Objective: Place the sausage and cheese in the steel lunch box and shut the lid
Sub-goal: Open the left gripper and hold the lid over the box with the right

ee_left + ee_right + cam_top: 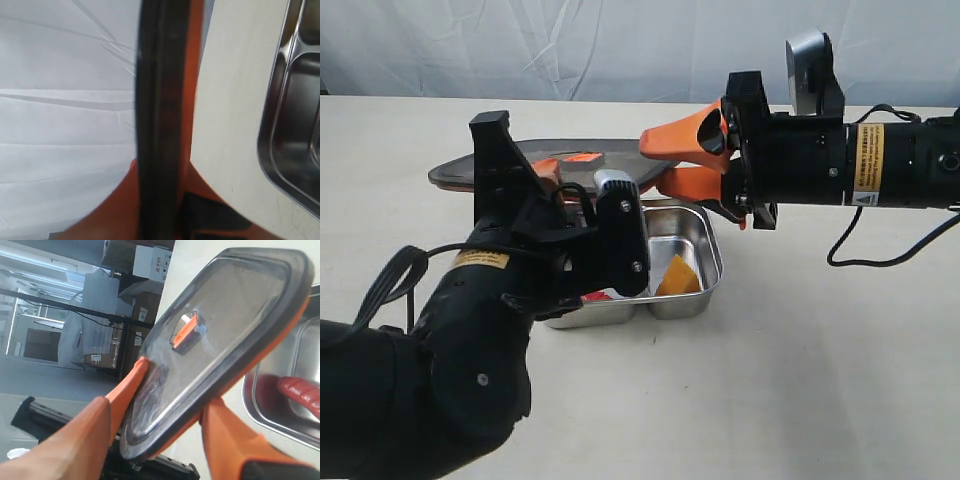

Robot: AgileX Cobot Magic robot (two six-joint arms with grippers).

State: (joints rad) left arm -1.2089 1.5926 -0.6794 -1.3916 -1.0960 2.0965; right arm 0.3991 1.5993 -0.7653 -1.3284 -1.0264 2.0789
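The dark see-through lid [582,158] hangs level above the table, just behind the steel lunch box [716,262]. My left gripper [548,172] is shut on one lid edge, which runs as a dark band [157,125] between its orange fingers. My right gripper [658,162] is closing on the opposite end, one finger on top of the lid [225,315] and one beneath. The orange valve tab [186,332] shows at the lid's centre. The yellow cheese [678,275] lies in the box's right compartment. The red sausage [300,390] lies in the other; my left arm mostly hides it in the exterior view.
My bulky black left arm [440,370] fills the lower left and covers part of the box. The right arm [860,165] reaches in from the right, its cable [880,255] hanging above the beige table. A white cloth backdrop hangs behind.
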